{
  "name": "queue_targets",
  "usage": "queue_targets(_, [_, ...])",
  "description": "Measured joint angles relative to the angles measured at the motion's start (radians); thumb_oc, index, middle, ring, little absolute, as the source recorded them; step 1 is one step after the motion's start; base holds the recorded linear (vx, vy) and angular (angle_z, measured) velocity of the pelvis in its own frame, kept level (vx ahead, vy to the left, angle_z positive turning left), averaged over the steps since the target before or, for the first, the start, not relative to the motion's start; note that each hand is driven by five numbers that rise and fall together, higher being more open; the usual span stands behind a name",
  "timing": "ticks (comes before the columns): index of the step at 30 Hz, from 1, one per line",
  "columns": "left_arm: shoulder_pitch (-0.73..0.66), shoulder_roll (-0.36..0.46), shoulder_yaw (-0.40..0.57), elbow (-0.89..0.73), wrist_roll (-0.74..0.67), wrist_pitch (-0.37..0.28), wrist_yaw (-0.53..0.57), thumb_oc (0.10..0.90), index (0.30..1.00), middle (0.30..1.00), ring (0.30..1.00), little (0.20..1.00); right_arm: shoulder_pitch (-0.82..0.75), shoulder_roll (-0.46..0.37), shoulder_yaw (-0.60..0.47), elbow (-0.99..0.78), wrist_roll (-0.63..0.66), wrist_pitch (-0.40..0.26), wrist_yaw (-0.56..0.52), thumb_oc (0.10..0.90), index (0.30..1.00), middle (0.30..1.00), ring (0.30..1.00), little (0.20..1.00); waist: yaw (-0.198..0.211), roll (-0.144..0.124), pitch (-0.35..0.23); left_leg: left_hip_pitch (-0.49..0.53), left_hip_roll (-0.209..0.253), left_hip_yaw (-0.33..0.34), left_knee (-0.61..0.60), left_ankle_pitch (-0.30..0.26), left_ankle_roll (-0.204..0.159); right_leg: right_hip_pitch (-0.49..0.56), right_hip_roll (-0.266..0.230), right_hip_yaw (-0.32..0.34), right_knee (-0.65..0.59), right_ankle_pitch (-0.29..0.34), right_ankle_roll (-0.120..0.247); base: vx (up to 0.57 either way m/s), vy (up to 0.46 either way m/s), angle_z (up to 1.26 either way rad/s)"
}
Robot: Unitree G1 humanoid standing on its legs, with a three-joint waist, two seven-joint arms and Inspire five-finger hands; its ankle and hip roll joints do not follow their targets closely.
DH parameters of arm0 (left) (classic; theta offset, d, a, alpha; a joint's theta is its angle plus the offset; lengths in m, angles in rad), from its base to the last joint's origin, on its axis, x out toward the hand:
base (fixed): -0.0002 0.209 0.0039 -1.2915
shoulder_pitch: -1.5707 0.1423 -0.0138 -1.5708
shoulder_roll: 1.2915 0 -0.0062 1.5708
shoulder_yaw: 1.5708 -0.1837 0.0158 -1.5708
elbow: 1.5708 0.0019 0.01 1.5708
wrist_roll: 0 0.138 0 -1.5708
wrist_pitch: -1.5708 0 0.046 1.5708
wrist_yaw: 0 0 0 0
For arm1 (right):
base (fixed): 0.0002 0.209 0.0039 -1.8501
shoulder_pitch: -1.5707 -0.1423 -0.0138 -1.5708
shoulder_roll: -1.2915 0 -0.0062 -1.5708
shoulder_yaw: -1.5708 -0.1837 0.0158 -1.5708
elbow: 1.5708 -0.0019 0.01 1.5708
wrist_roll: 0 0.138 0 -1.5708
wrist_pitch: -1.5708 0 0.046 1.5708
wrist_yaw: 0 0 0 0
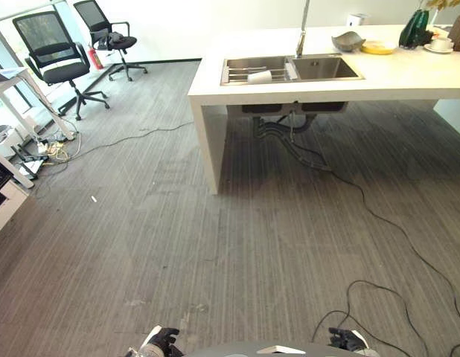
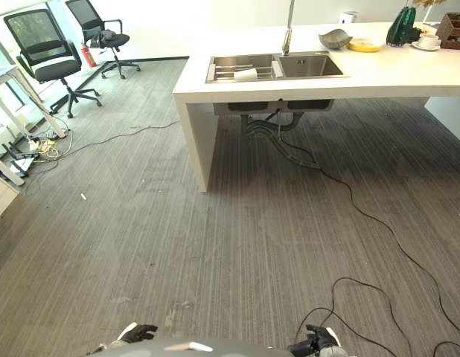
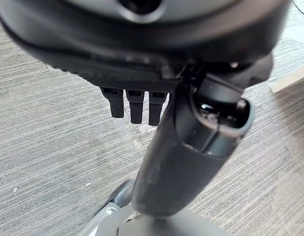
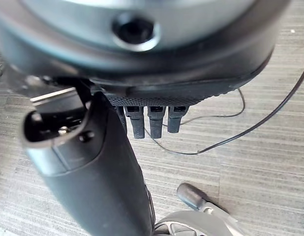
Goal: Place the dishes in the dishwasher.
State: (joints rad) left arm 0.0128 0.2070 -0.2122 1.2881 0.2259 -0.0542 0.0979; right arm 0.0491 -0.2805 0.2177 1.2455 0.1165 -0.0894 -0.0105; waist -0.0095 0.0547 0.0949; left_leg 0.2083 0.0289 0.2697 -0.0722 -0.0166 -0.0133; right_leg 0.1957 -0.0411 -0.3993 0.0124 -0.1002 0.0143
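Left eye view: dishes (image 1: 364,43) are seen on the far counter (image 1: 409,74), close together.
Left hand (image 3: 137,105): fingers straight, nothing held.
Right hand (image 4: 149,120): fingers straight, nothing held.
Reason: an approach is judged still needed.

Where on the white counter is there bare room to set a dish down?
The counter is bare in front of the sink and rightward along its near edge. The far right corner is crowded: grey bowl, yellow dish, green vase, cup.
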Motion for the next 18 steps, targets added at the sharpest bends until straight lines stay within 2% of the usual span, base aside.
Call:
queue_targets(4, [0.000, -0.004, 0.001, -0.001, -0.003, 0.002, 0.001, 0.800, 0.900, 0.900, 0.900, 0.900, 0.001, -0.004, 0.000, -0.012, -0.008, 0.001, 0.001, 0.800, 0.900, 0.900, 0.900, 0.900, 0.000, 0.005, 0.004, -0.001, 0.000, 0.000, 0.000, 0.000, 0.000, 0.001, 0.000, 0.000, 0.000, 0.000, 0.000, 0.00, 0.000, 0.00])
queue_targets(10, [0.002, -0.013, 0.042, 0.003, -0.107, 0.010, -0.008, 0.800, 0.900, 0.900, 0.900, 0.900, 0.002, -0.006, -0.001, -0.011, -0.018, 0.001, 0.001, 0.800, 0.900, 0.900, 0.900, 0.900, 0.000, 0.003, 0.018, -0.007, -0.001, -0.002, 0.000, 0.000, 0.000, 0.003, 0.000, -0.002, -0.001, 0.000, 0.000, 0.00, 0.000, 0.00])
queue_targets(18, [0.003, -0.010, 0.040, 0.003, -0.216, 0.020, -0.016, 0.800, 0.900, 0.900, 0.900, 0.900, -0.002, -0.004, 0.000, -0.010, -0.019, 0.002, 0.001, 0.800, 0.900, 0.900, 0.900, 0.900, 0.000, -0.001, 0.025, -0.011, -0.001, -0.005, 0.000, 0.000, 0.000, 0.001, 0.000, -0.004, -0.003, 0.000, 0.000, 0.00, 0.000, 0.00])
